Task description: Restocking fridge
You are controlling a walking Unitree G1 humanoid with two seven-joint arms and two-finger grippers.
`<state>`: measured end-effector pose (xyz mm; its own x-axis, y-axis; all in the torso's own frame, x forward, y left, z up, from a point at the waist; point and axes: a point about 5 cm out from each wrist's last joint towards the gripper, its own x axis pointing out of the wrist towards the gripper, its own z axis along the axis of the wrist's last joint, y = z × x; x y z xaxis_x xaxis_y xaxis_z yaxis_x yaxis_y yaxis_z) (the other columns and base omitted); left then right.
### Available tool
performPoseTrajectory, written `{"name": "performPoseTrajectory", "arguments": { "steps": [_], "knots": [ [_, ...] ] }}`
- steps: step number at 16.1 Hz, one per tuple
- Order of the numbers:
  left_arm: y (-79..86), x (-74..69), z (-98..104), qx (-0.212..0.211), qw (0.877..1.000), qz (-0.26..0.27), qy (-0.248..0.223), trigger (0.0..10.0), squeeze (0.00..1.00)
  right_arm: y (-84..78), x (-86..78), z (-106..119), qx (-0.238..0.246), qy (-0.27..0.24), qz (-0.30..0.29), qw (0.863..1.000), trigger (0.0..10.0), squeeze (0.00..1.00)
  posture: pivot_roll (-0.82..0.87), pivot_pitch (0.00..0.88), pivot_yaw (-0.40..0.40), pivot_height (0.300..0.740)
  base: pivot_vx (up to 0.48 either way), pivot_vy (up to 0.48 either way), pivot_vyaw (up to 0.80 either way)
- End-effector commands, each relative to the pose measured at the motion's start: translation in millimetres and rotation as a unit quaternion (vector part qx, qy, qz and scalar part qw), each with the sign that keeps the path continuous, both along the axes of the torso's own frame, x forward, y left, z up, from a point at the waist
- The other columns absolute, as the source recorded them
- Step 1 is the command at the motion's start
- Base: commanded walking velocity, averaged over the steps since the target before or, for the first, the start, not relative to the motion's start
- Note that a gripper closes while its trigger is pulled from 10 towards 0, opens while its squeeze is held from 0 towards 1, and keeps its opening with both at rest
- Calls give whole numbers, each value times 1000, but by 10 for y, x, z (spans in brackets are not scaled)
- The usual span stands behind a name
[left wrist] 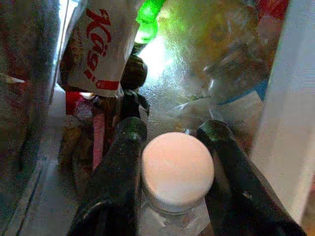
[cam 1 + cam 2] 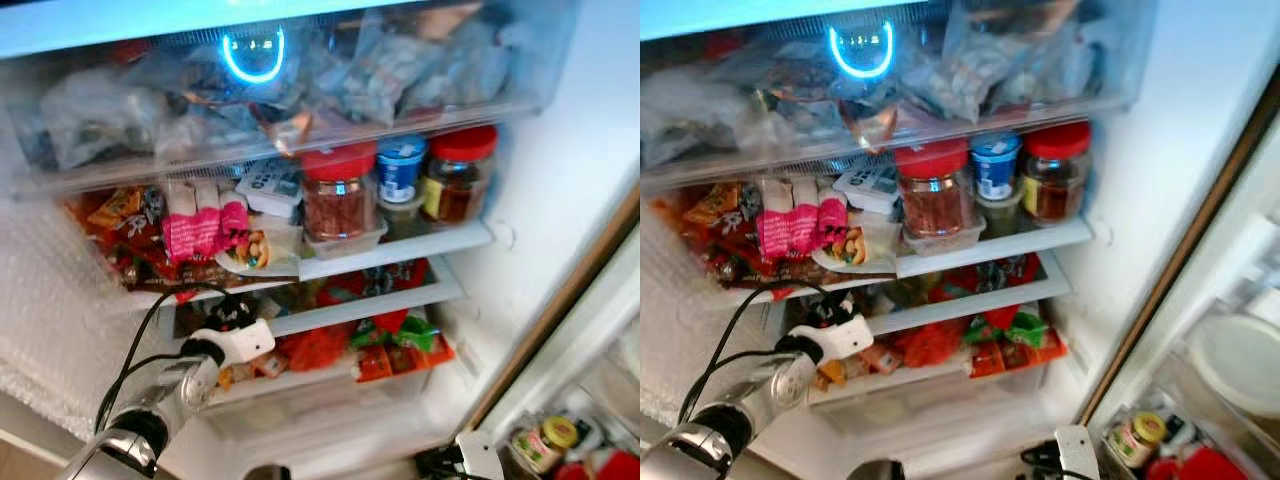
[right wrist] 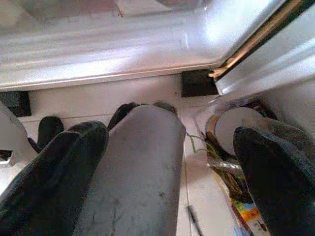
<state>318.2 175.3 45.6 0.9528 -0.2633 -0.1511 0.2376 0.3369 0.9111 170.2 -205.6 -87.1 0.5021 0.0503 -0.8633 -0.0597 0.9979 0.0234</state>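
In the left wrist view a clear bottle with a white cap (image 1: 177, 164) stands between the two black fingers of my left gripper (image 1: 172, 132), which is shut on its neck. My left arm (image 2: 225, 345) reaches into the left end of a lower shelf (image 2: 330, 315) of the open fridge; there the fingers and bottle are hidden among the food. My right gripper (image 3: 170, 135) hangs low in front of the fridge's base, its fingers wide open and holding nothing. Its white wrist (image 2: 478, 455) peeks in at the bottom.
The shelves are crowded: red-lidded jars (image 2: 338, 195) and a blue-lidded tub (image 2: 402, 168) in the middle, pink packets (image 2: 200, 225) to the left, bagged food in the top drawer (image 2: 300, 80). A white "Kägi" packet (image 1: 103, 44) and green bottle (image 1: 147, 14) lie beyond the bottle. Door shelf jars (image 2: 545, 440) sit at right.
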Motion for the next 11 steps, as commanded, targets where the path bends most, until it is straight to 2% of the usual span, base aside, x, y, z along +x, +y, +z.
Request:
{"name": "performPoseTrajectory", "arguments": {
  "steps": [1,2,3,4,11],
  "knots": [
    [53,-80,-132,15,999,5,36,10000,0,-28,22,14,-4,-2,-2,1000,10000,0,-90,0,18,637,0,0,0],
    [33,-70,-126,21,999,-2,36,10000,0,-32,22,15,-4,-2,-1,1000,10000,0,-92,0,17,637,0,0,0],
    [18,-49,-107,24,999,-7,33,10000,420,-35,23,16,-4,-2,-2,1000,10000,0,-94,0,17,637,0,0,0],
    [10,-19,-80,27,999,-10,31,10000,1000,-39,24,17,-5,-2,-2,1000,10000,0,-98,0,18,637,0,0,0],
    [-8,100,56,16,1000,-12,24,10000,1000,-60,32,25,-7,-3,-3,1000,10000,0,-100,0,12,637,0,0,0]
  ]
}}
